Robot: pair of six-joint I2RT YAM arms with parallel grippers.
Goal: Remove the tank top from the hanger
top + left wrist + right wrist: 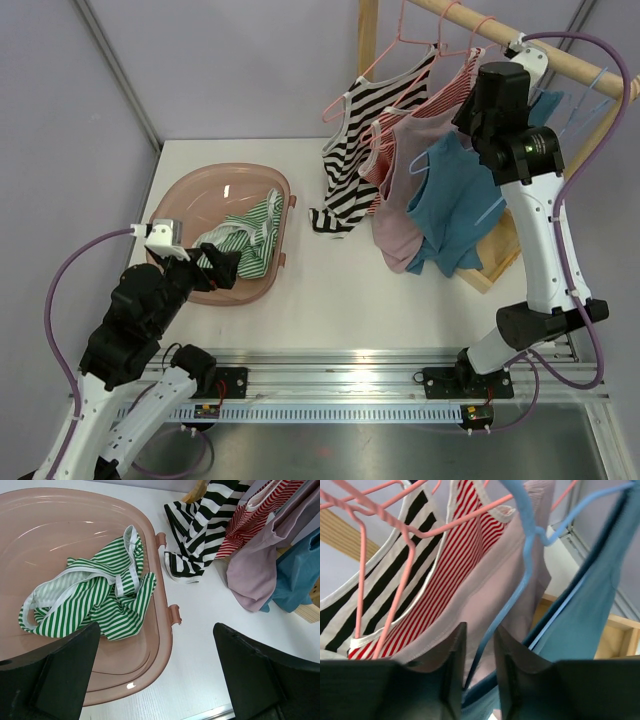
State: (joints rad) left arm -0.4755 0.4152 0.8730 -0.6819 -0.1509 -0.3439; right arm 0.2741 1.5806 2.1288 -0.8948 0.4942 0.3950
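The right claw (479, 630) is reaching up among the hanging clothes, its fingers standing close together with the wire of the blue hanger (527, 560) and the edge of the blue tank top (590, 615) running into the narrow gap; whether they are actually squeezing, I cannot tell. The blue tank top is hanging on that hanger from the wooden rail (560, 55), beside a pink top (400, 200). The left claw (156, 627) is hovering spread wide over the rim of the tub (50, 525), where a green striped top (100, 600) is lying.
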